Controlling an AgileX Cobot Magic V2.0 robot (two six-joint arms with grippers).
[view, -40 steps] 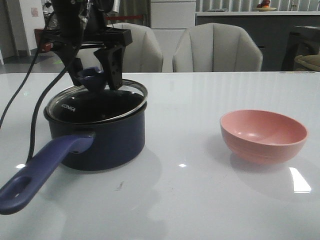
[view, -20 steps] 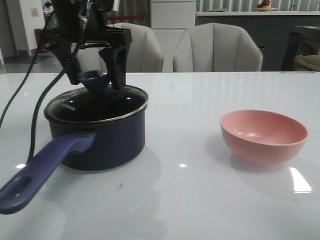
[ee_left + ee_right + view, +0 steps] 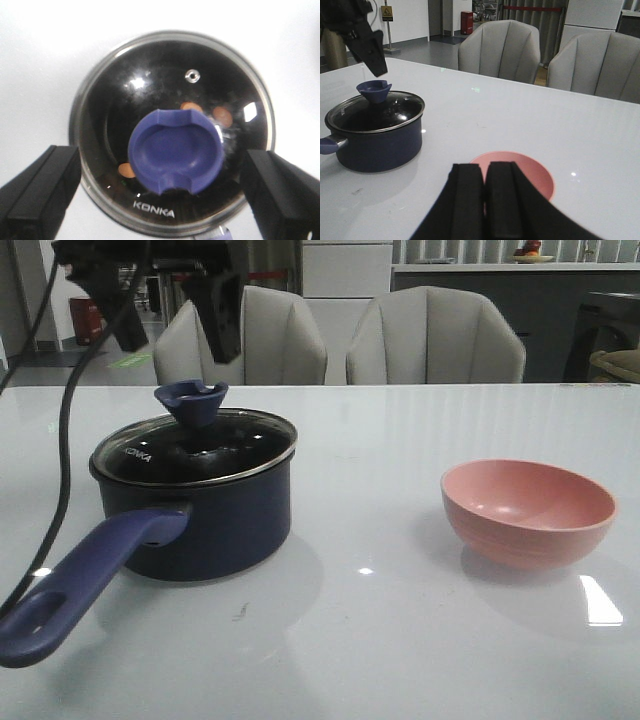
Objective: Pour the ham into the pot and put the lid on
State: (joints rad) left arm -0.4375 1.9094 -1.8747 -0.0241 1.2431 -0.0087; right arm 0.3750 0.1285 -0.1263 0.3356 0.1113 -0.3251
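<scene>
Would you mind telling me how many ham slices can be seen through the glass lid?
3. Inside the pot, under the lid: two ham slices lie together beside the knob, one at its opposite side. The knob may hide more.

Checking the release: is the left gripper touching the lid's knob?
Apart. In the front view the left gripper hangs open above the knob of the lid, background showing between them.

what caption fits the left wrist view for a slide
Open left gripper above the clear glass lid seated on the pot.
</scene>
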